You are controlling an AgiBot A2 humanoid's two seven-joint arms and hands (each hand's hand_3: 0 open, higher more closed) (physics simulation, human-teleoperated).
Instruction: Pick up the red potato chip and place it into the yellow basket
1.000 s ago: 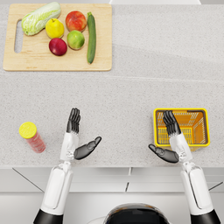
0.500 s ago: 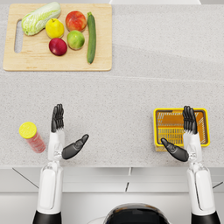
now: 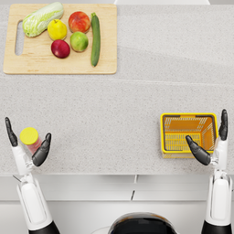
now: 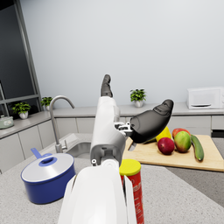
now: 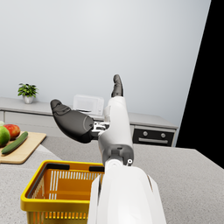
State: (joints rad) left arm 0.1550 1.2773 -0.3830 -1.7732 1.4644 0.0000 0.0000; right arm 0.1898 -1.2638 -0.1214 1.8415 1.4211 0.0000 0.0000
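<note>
A wide bare stretch of table (image 3: pixel 119 114) is lying open between the red chip can (image 3: pixel 30 138) at the near left and the yellow basket (image 3: pixel 188 133) at the near right. The left hand (image 3: pixel 26 141) is bracketing the can, fingers spread, nothing blocking it. The right hand (image 3: pixel 211 141) is hanging over the basket's right side, partly covering its open mouth. The cutting board (image 3: pixel 59 41) is sitting well apart at the far left.

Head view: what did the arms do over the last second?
Both swung outward. The left robot hand moved left and now brackets the red chip can, fingers apart, not gripping. The right robot hand moved right, beside the yellow basket. Can, basket and cutting board stayed put.
</note>
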